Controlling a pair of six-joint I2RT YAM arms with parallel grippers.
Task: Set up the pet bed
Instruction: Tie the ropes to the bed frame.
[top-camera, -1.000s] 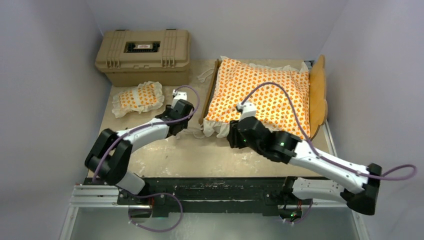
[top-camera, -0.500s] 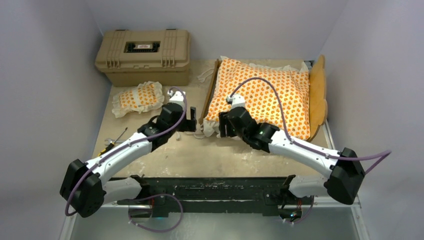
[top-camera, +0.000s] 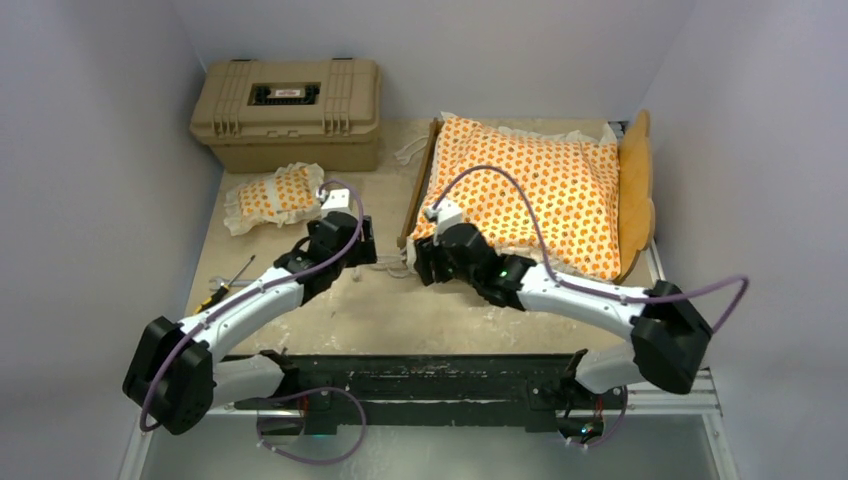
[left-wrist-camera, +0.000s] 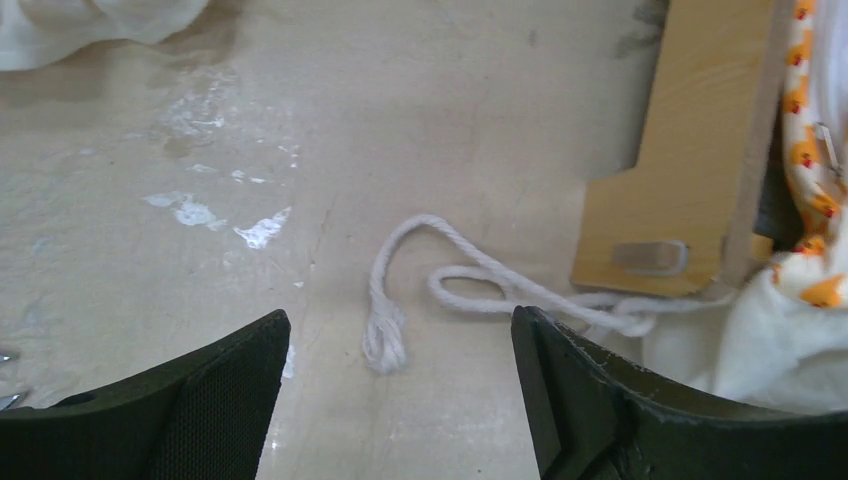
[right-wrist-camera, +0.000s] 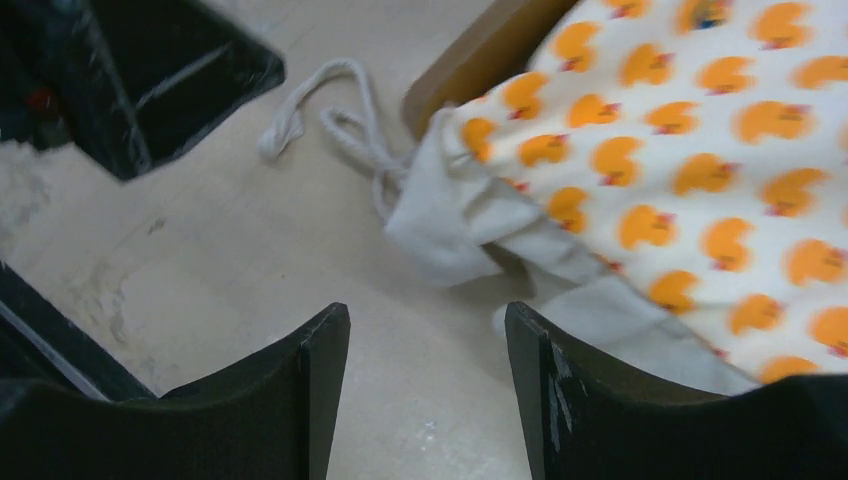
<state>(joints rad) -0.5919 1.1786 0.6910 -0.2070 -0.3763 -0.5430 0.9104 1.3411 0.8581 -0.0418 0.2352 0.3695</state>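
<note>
The black fingers of the left gripper (left-wrist-camera: 395, 335) are held wide apart with nothing clamped between them. Below the gap, a white twisted cord (left-wrist-camera: 440, 285) with a knotted end lies loose on the table. The fingers of the right gripper (right-wrist-camera: 425, 320) are likewise spread and empty, and are poised over bare tabletop just beside the white ruffled corner of the orange-patterned mattress cushion (right-wrist-camera: 680, 150). The cushion is laid on the small light-wood bed frame (left-wrist-camera: 680, 170), with its near-left corner spilling over the edge. The frame is set at the right rear of the table, with its scalloped headboard (top-camera: 636, 190) turned toward the right wall. The small matching ruffled pillow (top-camera: 275, 195) is found outside the bed, on the table's left side, in front of a tan plastic hard case (top-camera: 287, 110). The tabletop (top-camera: 400, 310) is a pale beige board, scuffed and blotched with white marks. The table is enclosed by plain pale grey walls (top-camera: 90, 150) on three sides.
</note>
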